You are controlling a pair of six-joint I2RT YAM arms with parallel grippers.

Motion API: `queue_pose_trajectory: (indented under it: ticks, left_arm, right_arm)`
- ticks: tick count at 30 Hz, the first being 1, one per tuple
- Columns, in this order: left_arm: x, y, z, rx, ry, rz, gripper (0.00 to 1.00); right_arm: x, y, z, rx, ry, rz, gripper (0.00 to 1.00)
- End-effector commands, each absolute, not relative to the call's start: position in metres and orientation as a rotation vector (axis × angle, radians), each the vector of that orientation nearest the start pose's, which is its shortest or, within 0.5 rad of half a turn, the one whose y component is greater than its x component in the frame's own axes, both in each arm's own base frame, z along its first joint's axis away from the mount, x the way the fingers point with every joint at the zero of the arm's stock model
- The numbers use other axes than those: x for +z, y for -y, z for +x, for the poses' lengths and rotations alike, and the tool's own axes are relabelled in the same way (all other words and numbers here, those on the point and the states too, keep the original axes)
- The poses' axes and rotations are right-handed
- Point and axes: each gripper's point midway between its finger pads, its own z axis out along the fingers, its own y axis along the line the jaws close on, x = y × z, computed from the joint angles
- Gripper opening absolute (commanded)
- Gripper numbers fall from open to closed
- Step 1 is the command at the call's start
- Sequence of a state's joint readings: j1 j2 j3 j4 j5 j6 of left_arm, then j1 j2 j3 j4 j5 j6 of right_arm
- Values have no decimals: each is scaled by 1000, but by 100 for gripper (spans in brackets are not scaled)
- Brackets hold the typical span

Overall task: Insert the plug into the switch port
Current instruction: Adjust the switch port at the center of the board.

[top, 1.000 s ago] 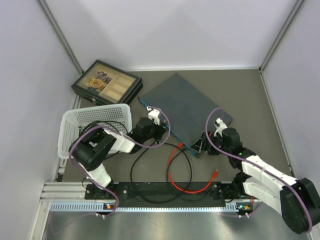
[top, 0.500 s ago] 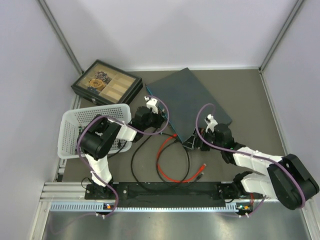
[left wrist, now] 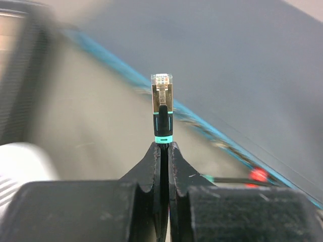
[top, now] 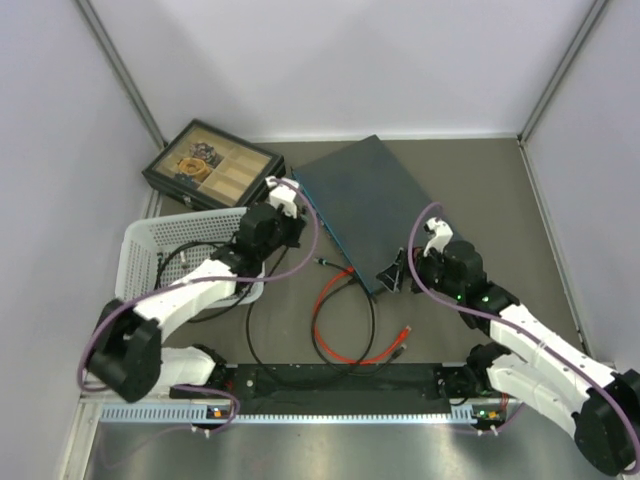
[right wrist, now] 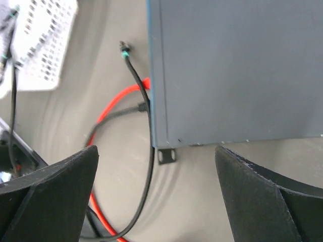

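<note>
The switch [top: 380, 200] is a flat dark blue-grey box lying askew at the table's middle, its teal port edge [top: 335, 240] facing left. My left gripper [top: 292, 200] hovers by the far end of that edge. It is shut [left wrist: 162, 146] on a black cable's plug [left wrist: 162, 103], which has a clear tip and a teal ring and points at the blurred teal edge [left wrist: 116, 65], apart from it. My right gripper [top: 393, 273] stands open [right wrist: 156, 151] just off the near corner of the switch [right wrist: 237, 70], holding nothing.
The black cable's other end [top: 322, 262] and a red cable loop [top: 340, 320] lie on the table in front of the teal edge. A white basket [top: 150, 250] sits at the left. A black compartmented tray box [top: 212, 165] stands at the back left.
The switch was turned and pushed farther back. My left gripper carried the plug back along the teal edge toward its far end. My right gripper drew slightly away from the near corner.
</note>
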State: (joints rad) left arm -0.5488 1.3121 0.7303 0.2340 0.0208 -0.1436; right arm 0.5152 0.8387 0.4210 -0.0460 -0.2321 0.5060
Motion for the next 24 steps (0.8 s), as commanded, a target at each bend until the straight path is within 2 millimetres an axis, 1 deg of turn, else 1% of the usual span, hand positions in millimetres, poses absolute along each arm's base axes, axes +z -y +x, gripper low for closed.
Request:
queue_pose_trajectory:
  ticks: [1,2,3,4,5,6,7,8,9,10,12,13,14,15,16,17,19,21,22,24]
  left_arm:
    - [208,119,347,90,-1930,206,0]
    - [226,108,343,123,-1891,171,0]
    - [236,105,341,122,-1871,157,0]
    - [241,107,339,96,-1855,161,0]
    - [248,110,337,60,-1835,169,0]
    - [246,123,335,-10,-1833,218,0]
    - [245,128,334,-40,-1832,237,0]
    - [239,133,333,-61,-1842,255,0]
    - [237,143,331,-116,-1844,296,0]
    - [235,147,330,-138,-1847,312,0]
    - [231,153,328,-174,-1846,332,0]
    - [231,159,327,-205,-1838,346,0]
    - [231,161,326,-219,-1836,348,0]
    - [231,163,326,-230,-1834,354,0]
    - [230,167,325,-254,-1833,367,0]
    - [231,169,325,-263,-1830,372,0]
    - [230,172,323,-284,-1829,381,0]
    - [230,174,323,-300,-1826,385,0]
    - [230,175,323,-307,-1823,386,0]
    - [227,178,322,-325,-1823,389,0]
  right_arm:
    - [128,-199,225,838,-2115,-257,96]
    - [125,-206,223,885,-2132,-255,96]
    - [126,-217,216,974,-2125,-294,96]
    - [131,-226,214,1023,-2096,-312,93]
    - [124,-233,210,1056,-2128,-315,91]
    - [123,-238,207,1068,-2132,-330,90]
    - [121,-248,196,1085,-2141,-382,87]
    - [120,-250,198,1050,-2146,-381,86]
    - [119,-251,197,1025,-2155,-382,85]
    - [116,-253,195,999,-2170,-389,81]
    - [104,-250,190,908,-2235,-388,75]
    - [98,-246,189,865,-2262,-379,70]
    - [88,-240,185,797,-2305,-367,68]
    - [84,-238,184,780,-2322,-355,65]
    - [80,-237,181,782,-2343,-335,59]
    - [74,-236,175,789,-2368,-332,56]
    - [72,-244,166,835,-2376,-340,51]
    - [74,-257,156,885,-2371,-379,50]
    - [69,-260,154,886,-2390,-377,48]
    - [70,-272,151,900,-2384,-408,45]
